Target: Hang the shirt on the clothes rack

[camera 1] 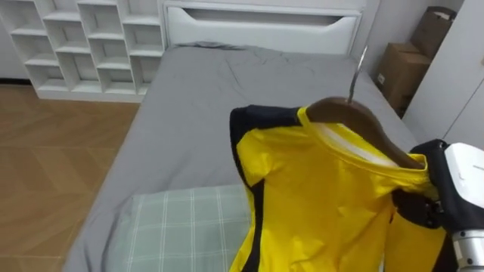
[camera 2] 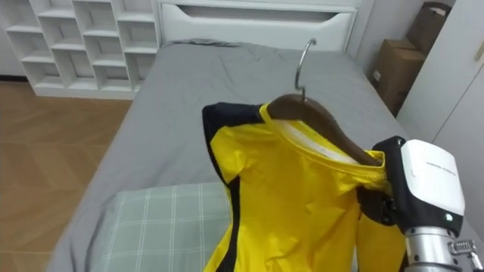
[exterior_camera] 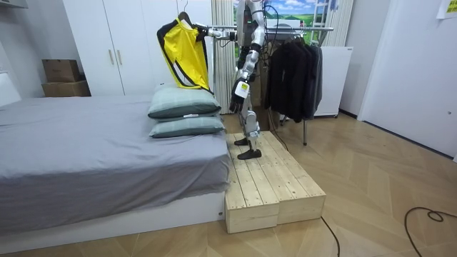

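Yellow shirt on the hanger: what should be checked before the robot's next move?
1. Yellow shirt seated on wooden hanger: ok.
2. Right hand fingers curled on the shirt's shoulder: ok.
3. Hanger hook free of the bed: ok.
4. Robot facing the clothes rack: not ok, rack is behind it.
5. Free space on rack rail: cannot tell.
6. Left hand empty at its side: ok.

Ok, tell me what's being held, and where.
The right hand grips the hanger, which carries the yellow shirt, at its right end, under the shirt's shoulder.
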Robot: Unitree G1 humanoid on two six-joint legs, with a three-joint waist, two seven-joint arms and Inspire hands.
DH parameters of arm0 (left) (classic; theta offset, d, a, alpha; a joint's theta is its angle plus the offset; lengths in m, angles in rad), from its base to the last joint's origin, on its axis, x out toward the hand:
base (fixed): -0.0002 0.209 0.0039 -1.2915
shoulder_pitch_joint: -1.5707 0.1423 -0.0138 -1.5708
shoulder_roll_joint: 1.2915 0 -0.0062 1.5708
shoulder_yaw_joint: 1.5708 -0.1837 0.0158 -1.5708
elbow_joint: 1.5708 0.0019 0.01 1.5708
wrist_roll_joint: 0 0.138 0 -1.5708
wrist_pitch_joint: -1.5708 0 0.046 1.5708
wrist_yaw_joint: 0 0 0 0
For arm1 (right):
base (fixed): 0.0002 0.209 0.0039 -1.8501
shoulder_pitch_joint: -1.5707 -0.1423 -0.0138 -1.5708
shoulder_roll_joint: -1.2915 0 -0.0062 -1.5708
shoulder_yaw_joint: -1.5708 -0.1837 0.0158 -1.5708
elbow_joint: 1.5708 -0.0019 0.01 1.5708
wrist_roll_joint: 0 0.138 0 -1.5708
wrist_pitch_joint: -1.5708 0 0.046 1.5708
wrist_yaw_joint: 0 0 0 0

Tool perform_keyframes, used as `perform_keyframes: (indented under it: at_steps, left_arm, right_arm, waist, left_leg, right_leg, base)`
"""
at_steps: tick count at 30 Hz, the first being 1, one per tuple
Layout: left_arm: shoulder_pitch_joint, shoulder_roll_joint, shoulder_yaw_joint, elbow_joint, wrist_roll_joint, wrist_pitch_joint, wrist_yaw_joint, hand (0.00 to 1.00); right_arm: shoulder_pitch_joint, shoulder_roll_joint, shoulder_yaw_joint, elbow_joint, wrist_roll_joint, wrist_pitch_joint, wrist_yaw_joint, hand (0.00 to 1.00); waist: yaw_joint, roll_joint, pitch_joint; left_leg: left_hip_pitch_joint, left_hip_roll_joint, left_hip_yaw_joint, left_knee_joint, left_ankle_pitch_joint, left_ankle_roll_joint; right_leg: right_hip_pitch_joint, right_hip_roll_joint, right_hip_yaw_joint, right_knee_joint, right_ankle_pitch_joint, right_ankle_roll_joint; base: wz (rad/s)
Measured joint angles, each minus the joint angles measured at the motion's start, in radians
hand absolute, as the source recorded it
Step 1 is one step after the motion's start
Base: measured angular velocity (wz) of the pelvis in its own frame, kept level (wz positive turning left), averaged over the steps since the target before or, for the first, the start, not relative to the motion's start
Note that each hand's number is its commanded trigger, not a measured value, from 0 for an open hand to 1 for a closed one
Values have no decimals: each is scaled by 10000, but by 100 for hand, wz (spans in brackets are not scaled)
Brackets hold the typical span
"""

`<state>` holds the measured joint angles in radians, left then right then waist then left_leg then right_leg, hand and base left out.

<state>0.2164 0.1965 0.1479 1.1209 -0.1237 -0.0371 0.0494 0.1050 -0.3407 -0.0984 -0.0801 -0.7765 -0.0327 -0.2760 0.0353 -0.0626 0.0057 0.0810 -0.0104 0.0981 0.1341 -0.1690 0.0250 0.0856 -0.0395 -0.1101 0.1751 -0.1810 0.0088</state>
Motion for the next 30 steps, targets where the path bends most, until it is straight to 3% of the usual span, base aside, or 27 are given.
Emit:
perform_keyframes:
  at_steps: [11, 30]
  left_arm:
    - [189, 24, -7, 475, 967, 122, 408, 0]
    - [68, 29, -45, 455, 1091, 320, 302, 0]
  right_arm:
    - [13, -1, 1, -21, -228, -14, -1, 100]
    - [224, 12, 1, -21, -128, -8, 0, 100]
  waist:
    - [5, -8, 1]
    - [-38, -54, 7]
  left_leg:
    - [-9, -6, -29, 8, -9, -4]
    - [8, -2, 124, 22, -24, 19]
  right_leg:
    - [14, -8, -27, -1, 0, 0]
    - [-20, -14, 169, 0, 0, 0]
  base:
    - [0]
    - [-2]
